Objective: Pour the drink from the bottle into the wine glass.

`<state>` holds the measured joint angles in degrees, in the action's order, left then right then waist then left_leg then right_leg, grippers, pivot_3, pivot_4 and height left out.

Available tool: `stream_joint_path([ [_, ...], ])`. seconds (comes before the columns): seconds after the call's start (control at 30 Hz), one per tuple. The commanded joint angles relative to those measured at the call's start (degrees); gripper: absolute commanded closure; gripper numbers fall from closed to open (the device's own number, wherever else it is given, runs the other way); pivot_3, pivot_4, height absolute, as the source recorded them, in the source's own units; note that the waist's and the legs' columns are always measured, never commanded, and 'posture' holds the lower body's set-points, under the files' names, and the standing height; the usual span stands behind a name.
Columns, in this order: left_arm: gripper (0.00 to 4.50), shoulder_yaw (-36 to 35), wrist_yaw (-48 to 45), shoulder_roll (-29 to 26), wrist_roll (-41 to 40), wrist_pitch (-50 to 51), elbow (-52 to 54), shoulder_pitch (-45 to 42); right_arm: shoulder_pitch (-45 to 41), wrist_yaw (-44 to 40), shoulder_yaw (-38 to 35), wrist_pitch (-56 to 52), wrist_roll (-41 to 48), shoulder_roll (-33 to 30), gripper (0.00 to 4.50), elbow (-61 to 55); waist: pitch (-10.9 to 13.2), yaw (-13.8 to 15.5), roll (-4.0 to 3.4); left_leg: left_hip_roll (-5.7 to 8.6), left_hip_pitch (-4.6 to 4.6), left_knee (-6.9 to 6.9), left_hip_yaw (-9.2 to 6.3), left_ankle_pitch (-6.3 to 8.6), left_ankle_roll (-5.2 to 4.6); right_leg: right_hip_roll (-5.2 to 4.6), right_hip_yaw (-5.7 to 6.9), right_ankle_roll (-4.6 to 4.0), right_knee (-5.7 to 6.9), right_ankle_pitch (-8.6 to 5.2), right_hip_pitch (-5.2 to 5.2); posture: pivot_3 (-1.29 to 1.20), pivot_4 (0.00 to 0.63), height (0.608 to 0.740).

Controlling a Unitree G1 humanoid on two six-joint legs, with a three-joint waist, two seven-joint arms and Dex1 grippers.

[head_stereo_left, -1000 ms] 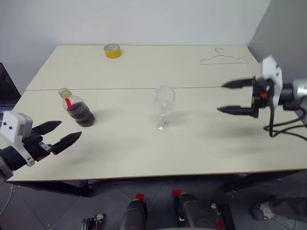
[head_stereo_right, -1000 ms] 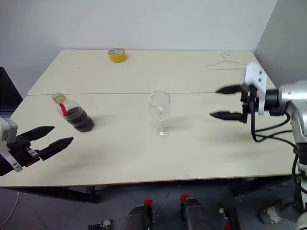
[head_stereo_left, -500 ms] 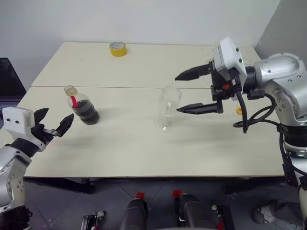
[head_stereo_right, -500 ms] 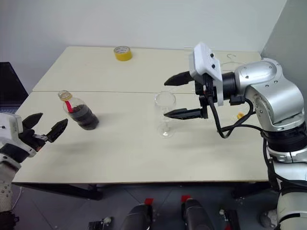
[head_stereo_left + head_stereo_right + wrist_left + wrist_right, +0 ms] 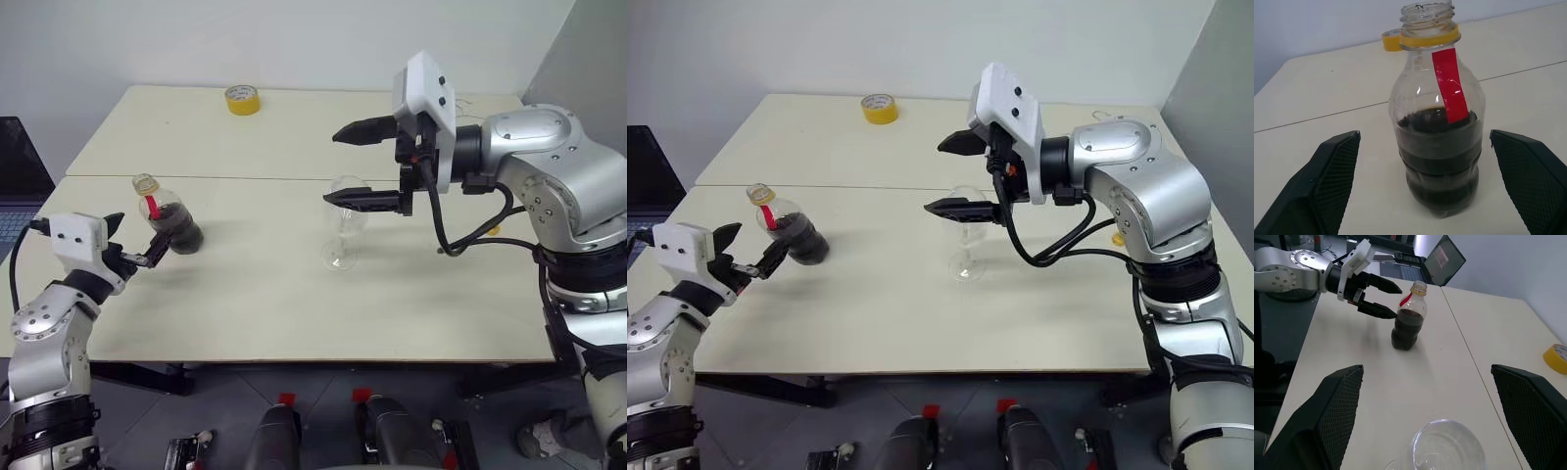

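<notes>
The bottle (image 5: 168, 216) stands upright on the bench (image 5: 294, 304), well to the left of the wine glass (image 5: 342, 225), with its long axis vertical and its open mouth pointing straight up. In the left wrist view the neck carries only a yellow ring and no cap, so nothing has to be unscrewed before pouring. The drink (image 5: 1439, 161) fills roughly the lower half of the rounded body, and a red strip runs down from the neck.

The left pincer (image 5: 134, 253) is spread wide and level, just on the far side of the bottle from the wine glass; its fingers (image 5: 1332, 181) sit either side of the bottle without touching it. The right pincer (image 5: 355, 164) is also wide open and empty, hovering at the wine glass's bowl, one finger above the rim and one about level with it. Whether the lower finger touches the glass I cannot say for sure.

The bottle looks light, thin-walled plastic, likely to dent under a hard squeeze and smooth enough to slip. The safest hold seems to be around the ribbed lower body where the liquid sits, which keeps the weight low and the mouth free for tipping toward the wine glass.

The wine glass stands upright too, stem vertical, bowl open upward. It is fragile and top-heavy on its small foot; a nudge at the rim could topple it, so a steadying hold would be better low on the bowl or at the stem.
</notes>
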<state>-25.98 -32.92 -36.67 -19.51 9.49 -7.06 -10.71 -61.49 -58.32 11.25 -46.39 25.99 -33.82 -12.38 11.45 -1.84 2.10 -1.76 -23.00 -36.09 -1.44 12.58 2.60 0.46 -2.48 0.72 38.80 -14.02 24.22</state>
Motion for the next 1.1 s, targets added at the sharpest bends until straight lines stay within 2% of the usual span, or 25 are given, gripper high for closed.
stream_joint_path([
  [0.03, 0.00, 0.6, 1.2, 0.3, 0.7, -1.9, -1.2, -2.0, -1.5, 1.6, -0.9, -2.9, 1.4, 0.6, 0.04, -2.9, 0.0, 0.0, 0.00, -0.02, 0.00, 0.00, -0.02, 0.00, 0.00, 0.00, 0.02, 0.00, 0.00, 0.00, -0.01, 0.00, 0.150, 0.740],
  [0.53, 0.00, 4.5, 4.1, 2.9, 2.7, -3.1, -7.4, -7.3, -1.7, 3.8, -0.5, -7.4, 3.3, 2.6, 0.04, -5.6, 0.0, 0.0, 0.00, 0.00, 0.01, -0.01, -0.03, 0.00, 0.00, 0.07, 0.03, 0.01, 0.05, 0.01, -0.01, 0.00, 0.150, 0.740],
  [1.07, 0.00, 6.8, 2.2, 4.7, 2.2, -4.8, -15.8, -12.4, -1.0, 4.9, 0.1, -9.3, 2.8, 2.0, 0.04, -6.8, 0.0, 0.0, 0.00, -0.02, 0.01, -0.02, -0.06, 0.00, 0.00, 0.19, 0.03, 0.01, 0.05, 0.01, -0.02, 0.00, 0.150, 0.740],
  [1.1, 0.40, 6.7, 2.3, 4.8, 2.2, -4.7, -15.8, -12.5, -1.0, 4.9, 0.1, -9.4, 2.8, 1.9, 0.00, -6.8, 0.0, 0.0, 0.00, -0.01, 0.01, -0.02, -0.06, 0.00, 0.00, 0.19, 0.03, 0.01, 0.05, 0.01, -0.02, 0.00, 0.150, 0.740],
])
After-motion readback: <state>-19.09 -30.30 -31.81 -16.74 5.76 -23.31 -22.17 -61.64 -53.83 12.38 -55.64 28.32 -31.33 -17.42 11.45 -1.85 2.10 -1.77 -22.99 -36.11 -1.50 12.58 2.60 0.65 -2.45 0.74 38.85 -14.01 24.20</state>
